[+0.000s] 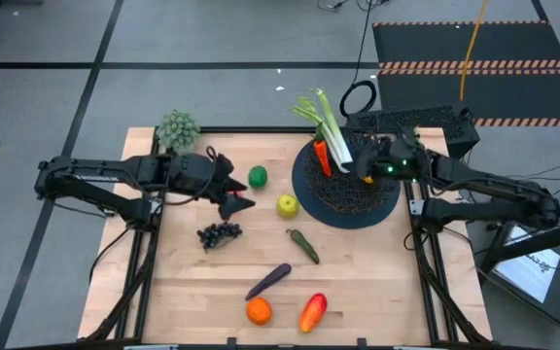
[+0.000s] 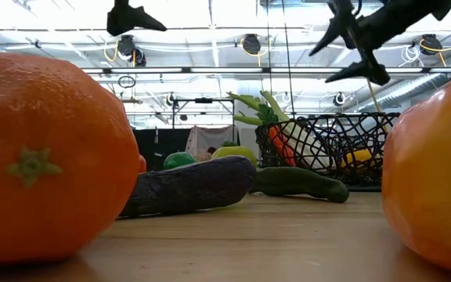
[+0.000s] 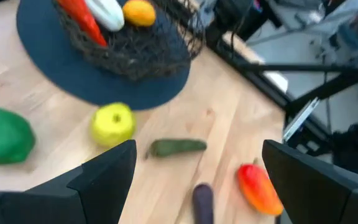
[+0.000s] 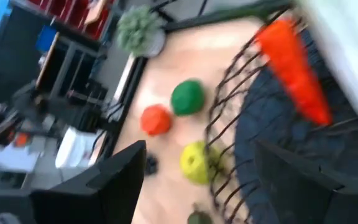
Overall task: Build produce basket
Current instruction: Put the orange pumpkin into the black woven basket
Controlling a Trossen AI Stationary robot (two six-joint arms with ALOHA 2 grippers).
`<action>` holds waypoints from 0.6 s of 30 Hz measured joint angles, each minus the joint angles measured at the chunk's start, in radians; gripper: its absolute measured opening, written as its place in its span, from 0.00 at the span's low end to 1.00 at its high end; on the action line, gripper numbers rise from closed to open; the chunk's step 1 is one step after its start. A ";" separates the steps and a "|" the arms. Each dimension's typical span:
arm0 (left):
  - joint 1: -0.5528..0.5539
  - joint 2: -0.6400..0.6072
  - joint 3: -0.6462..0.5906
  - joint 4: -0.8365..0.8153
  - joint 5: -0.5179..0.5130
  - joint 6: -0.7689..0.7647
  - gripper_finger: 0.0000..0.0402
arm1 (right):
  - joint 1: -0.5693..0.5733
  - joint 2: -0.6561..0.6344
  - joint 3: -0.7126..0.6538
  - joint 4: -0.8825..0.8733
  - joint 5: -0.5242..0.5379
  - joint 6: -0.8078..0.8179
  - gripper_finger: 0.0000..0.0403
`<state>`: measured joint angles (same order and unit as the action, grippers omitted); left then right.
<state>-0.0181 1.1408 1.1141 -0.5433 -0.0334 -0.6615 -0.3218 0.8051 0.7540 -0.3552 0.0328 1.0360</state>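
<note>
My left gripper [image 1: 244, 194] hovers with fingers wide and empty, poised above the tomato [image 4: 156, 119] to collect it. On the surface lie lime [image 1: 258, 176] and apple [image 1: 287, 205]. My right gripper [image 1: 366, 165] hangs over the basket [image 1: 358, 206], fingers parted, empty.

Two black jointed arms; green light, seemingly, on the right wrist.

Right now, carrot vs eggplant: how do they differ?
The carrot is orange and sits inside the basket, propped against the leek; the eggplant is dark purple and lies flat on the bare table, not yet loaded. The carrot tapers to a point, while the eggplant is a blunter, slightly curved shape. Both are elongated toy vegetables, and neither is in a gripper.
</note>
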 joint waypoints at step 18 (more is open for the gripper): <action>0.227 0.158 0.000 -0.572 -0.045 -0.021 0.86 | 0.376 0.008 0.000 0.152 0.363 -0.020 0.71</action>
<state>0.2087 1.2990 1.1137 -1.1157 -0.0785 -0.6824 0.0540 0.8131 0.7544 -0.2029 0.3954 1.0158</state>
